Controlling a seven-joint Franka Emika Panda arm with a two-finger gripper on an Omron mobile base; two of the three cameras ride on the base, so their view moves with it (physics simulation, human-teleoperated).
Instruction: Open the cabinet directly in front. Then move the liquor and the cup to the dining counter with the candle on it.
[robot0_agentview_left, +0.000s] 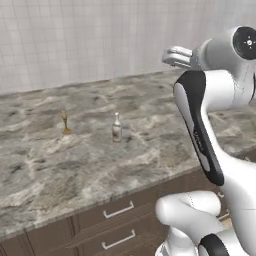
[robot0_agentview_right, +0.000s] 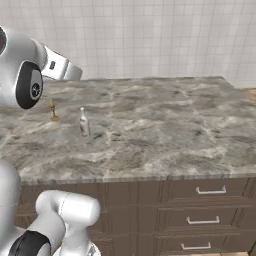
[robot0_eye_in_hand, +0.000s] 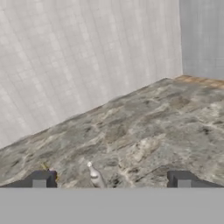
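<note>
The liquor (robot0_agentview_left: 117, 127) stands upright on the dining counter (robot0_agentview_left: 150, 150), left of centre in the left base view, and the candle (robot0_agentview_left: 65, 123) stands upright well to its left, further toward the left edge of the frame. In the right base view the same pair sits in the left part of the picture: the liquor (robot0_agentview_right: 84, 122) just right of and slightly below the candle (robot0_agentview_right: 53, 111), the two apart and not touching, with a broad stretch of bare marbled dining counter (robot0_agentview_right: 170, 130) running off to the right. Brown drawers (robot0_agentview_right: 210, 205) with short silver handles line the counter front in the lower part of that frame. A pale tiled wall (robot0_agentview_left: 75, 40) fills the upper part of both base views.

The gripper (robot0_eye_in_hand: 111, 180) hangs above the counter with its jaws released and spread wide, grasping nothing; the two dark fingertips (robot0_eye_in_hand: 40, 179) stand far apart at the bottom of the hand view. Between them, near the bottom centre, the neck and cap of the liquor (robot0_eye_in_hand: 93, 174) show, tilted in that frame, and a sliver of the candle (robot0_eye_in_hand: 45, 166) peeks just above the left fingertip. The marbled dining counter (robot0_eye_in_hand: 148, 131) spreads across the middle of the frame
</note>
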